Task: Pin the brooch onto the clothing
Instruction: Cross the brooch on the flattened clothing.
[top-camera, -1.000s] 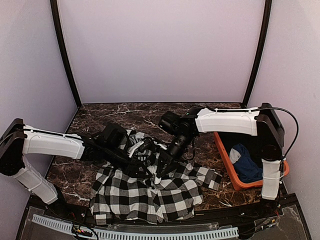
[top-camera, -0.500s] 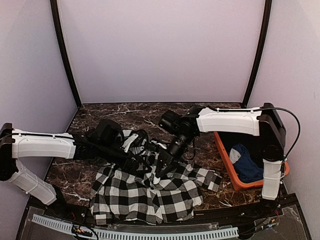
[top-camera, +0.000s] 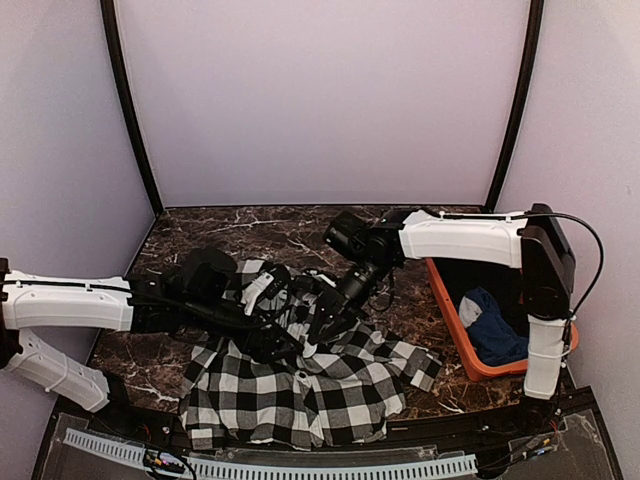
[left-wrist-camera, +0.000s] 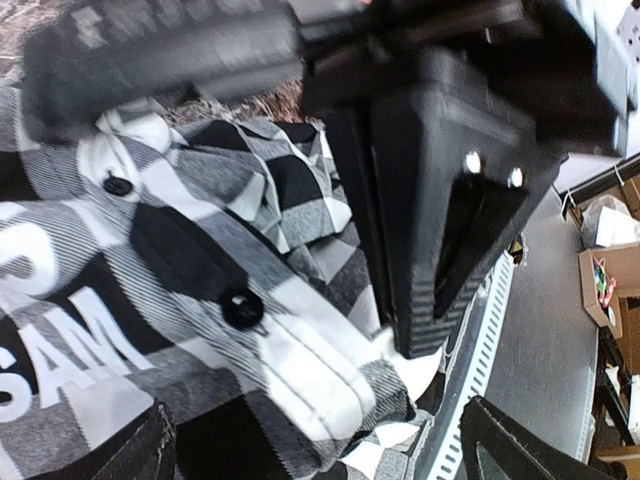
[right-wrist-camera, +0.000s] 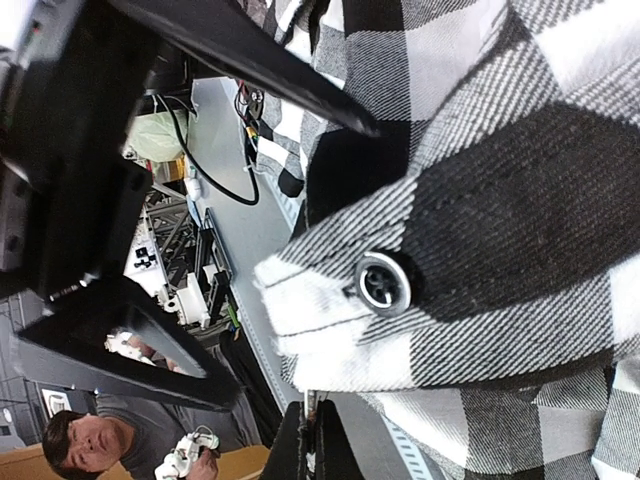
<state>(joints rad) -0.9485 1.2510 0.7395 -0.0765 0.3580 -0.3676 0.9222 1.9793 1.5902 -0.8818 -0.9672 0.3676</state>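
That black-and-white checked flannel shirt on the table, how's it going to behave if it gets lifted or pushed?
The black-and-white checked flannel shirt lies rumpled in folds, so it will probably droop when lifted. Pushed, it looks likelier to bunch than slide whole. Thin cloth with small buttons, so probably light.

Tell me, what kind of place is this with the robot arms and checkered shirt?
Probably a robot test booth in a lab: plain walls close in a marble-look table, a left arm and right arm work on the shirt, and the right wrist view shows cables and a person.
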